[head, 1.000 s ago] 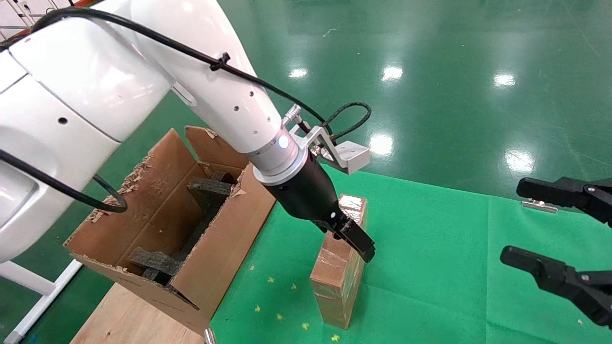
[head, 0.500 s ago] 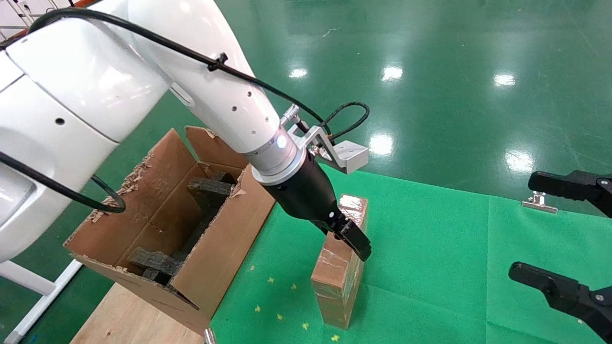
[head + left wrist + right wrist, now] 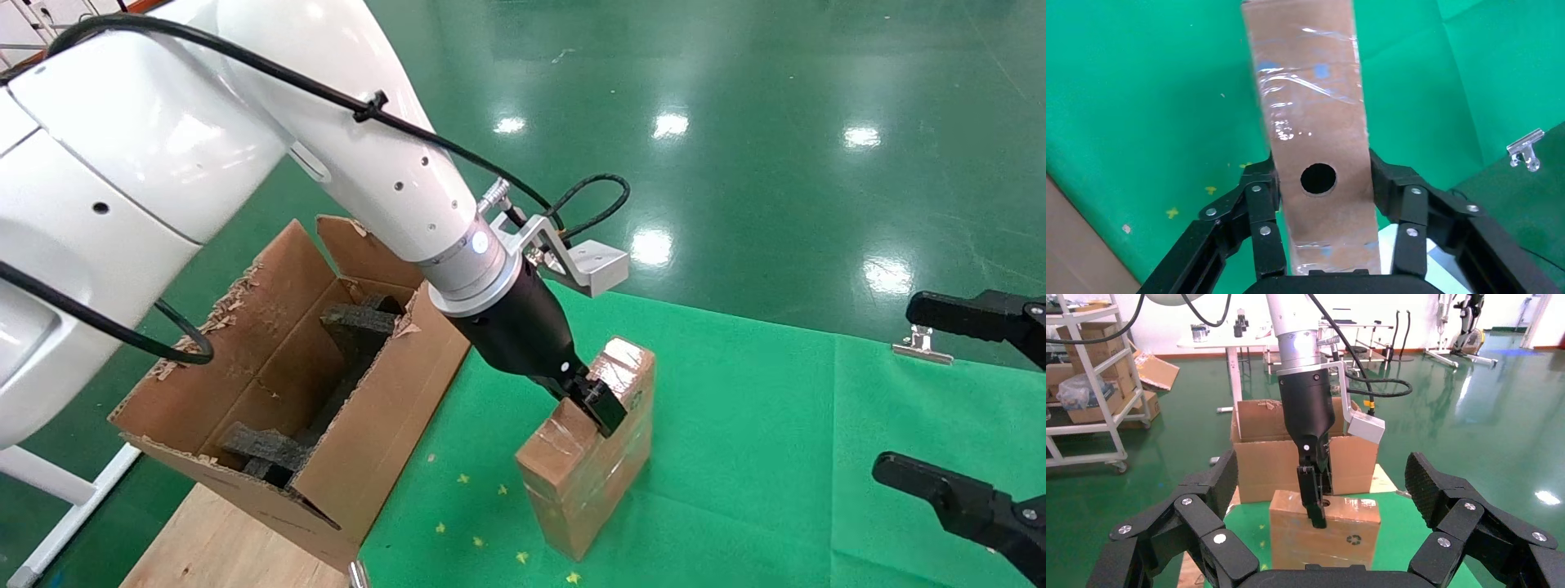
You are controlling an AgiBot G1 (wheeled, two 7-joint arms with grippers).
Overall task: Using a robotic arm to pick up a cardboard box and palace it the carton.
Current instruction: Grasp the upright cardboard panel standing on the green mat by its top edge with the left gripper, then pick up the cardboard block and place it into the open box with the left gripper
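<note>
Left gripper (image 3: pixel 595 398), on the robotic arm (image 3: pixel 392 175), sits at frame centre in the head view, clamped on the top narrow face of the cardboard box (image 3: pixel 587 457). In the left wrist view its fingers (image 3: pixel 1261 202) press both broad sides of the box (image 3: pixel 1315 116), flanking the round hole (image 3: pixel 1318 178). Box upright, base flat on the green mat (image 3: pixel 735 457) at lower centre. Carton (image 3: pixel 270 384) stands open at centre left, just beside the box. Right gripper (image 3: pixel 972 408) at the right edge, jaws wide apart, holding nothing.
</note>
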